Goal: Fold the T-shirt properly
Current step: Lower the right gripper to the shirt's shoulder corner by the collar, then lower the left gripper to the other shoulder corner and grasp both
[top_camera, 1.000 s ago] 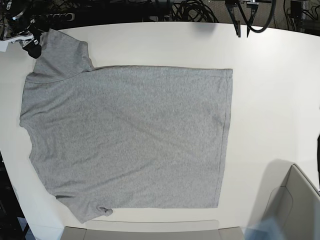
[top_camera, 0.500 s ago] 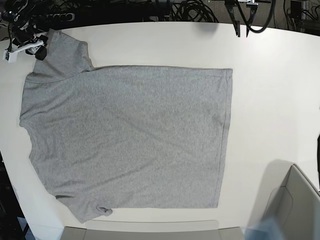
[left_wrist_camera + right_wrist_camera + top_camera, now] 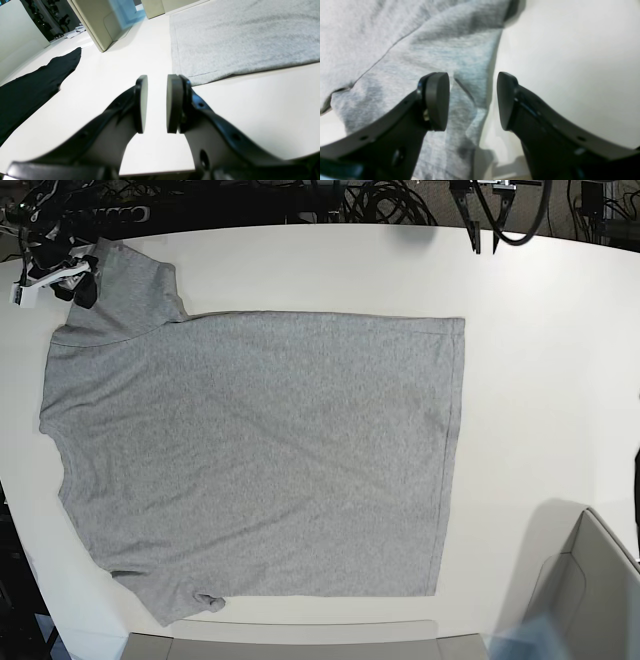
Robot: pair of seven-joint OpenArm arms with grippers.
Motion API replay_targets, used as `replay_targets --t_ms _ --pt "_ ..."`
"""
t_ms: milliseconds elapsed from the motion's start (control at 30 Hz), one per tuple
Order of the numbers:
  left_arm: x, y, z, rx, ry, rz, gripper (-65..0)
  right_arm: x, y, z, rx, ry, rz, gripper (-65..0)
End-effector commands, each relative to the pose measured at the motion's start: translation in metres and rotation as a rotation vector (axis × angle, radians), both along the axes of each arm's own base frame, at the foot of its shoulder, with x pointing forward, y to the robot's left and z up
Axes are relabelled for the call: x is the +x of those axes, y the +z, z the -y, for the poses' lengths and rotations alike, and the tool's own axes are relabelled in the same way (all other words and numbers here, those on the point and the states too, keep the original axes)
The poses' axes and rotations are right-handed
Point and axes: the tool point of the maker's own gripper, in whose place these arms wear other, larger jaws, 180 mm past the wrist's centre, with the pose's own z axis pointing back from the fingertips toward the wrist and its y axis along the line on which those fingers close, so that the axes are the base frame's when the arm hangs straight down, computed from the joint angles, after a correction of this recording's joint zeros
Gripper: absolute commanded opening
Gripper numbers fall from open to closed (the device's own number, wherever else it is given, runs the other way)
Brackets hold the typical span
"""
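The heather-grey cotton T-shirt (image 3: 255, 455) is spread flat, back up, on the white table (image 3: 540, 360). No fold is started. The right gripper (image 3: 473, 101) gapes, empty, over the sleeve edge; the left gripper (image 3: 157, 103) stands parted, empty, near the hem. Grasps are judged next.

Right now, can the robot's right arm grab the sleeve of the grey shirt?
Probably yes. The right gripper hangs open right over the edge of the T-shirt's sleeve, one finger above the cloth and one above the bare table. Nothing lies between them.
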Motion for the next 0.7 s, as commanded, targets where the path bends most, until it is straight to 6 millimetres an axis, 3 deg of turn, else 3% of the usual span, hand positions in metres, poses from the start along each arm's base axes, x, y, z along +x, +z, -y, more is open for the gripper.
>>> replay_targets --t_ms 0,200,400,567,667 --pt "-0.001 0.009 0.0 0.006 0.0 0.025 -50.5 -0.034 -0.029 -0.015 0.029 0.055 -0.201 -34.1" --pt "0.021 0.008 0.003 -0.026 0.027 -0.039 -50.4 -0.064 -0.043 -0.033 0.077 0.179 -0.37 -34.1" --pt "0.055 0.031 0.039 -0.155 0.002 -0.064 -50.1 -0.076 -0.048 -0.041 0.084 0.228 -0.438 -34.1" --pt "0.091 0.047 0.06 -0.475 -0.025 -0.131 -44.6 -0.077 -0.044 -0.046 0.06 0.262 -0.441 -34.1" --pt "0.107 0.035 0.062 -0.692 -0.023 -0.249 -43.6 -0.077 -0.039 -0.043 0.038 0.268 -0.44 -34.1"
